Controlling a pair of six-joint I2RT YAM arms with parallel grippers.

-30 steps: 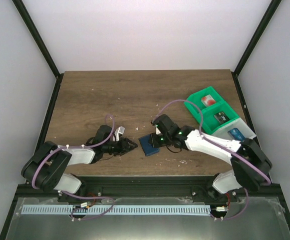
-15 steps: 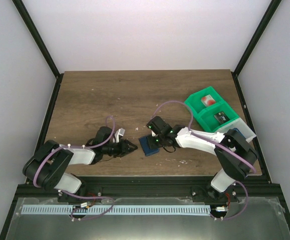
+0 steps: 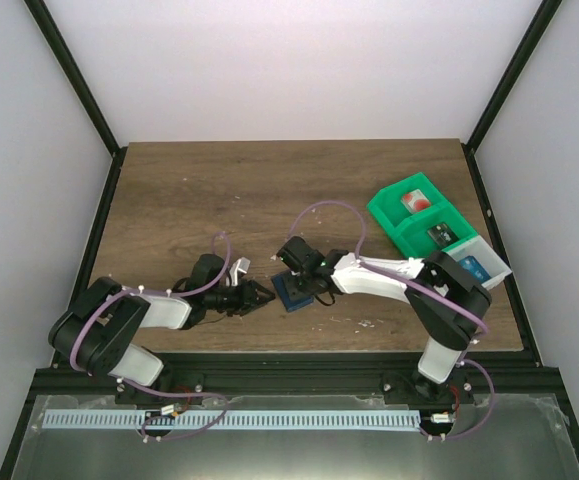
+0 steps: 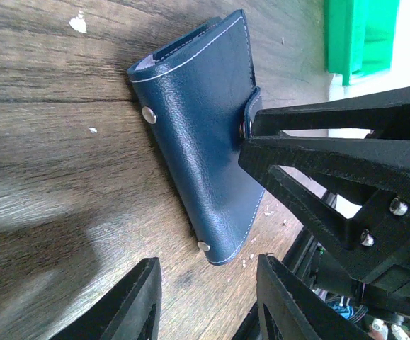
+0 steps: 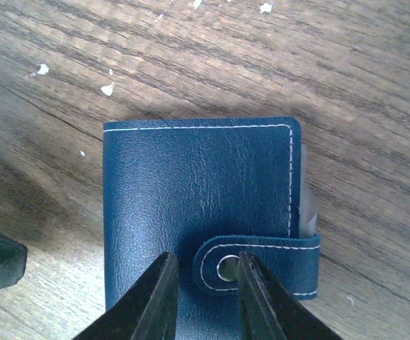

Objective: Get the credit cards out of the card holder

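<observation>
The brown wood-plank table [image 3: 219,190] carries everything. My right arm [image 3: 389,275] has swung leftward across it over the last second. Its elbow, which hung out over the white tray then, now sits nearer the middle, and that tray shows whole. My left arm [image 3: 159,312] has hardly shifted.

At the table's right edge stands the green two-compartment plastic bin [image 3: 384,218]. The small white plastic tray [image 3: 499,268] sits against its near end.

The flat navy-blue leather card holder [image 5: 190,184] lies closed near the front middle of the table, about where it lay before. Its strap is wrapped over one edge onto the front face.

The cards lie well apart from the card holder. The red-pink plastic credit card [image 3: 414,202] is in the far green compartment, the dark grey credit card [image 3: 439,235] is in the near one, and the blue credit card [image 3: 472,268] is in the white tray.

My right claw [image 5: 206,265] has come over the holder. Its fingers are a little apart, one either side of the strap's round metal snap [image 5: 227,268]. Whether they press the strap I cannot tell.

My left claw [image 4: 206,263] stands partly open with nothing in it, just beside the holder's left edge.

A grey sliver shows at the holder's open side. I cannot tell whether it is a card or the lining.
</observation>
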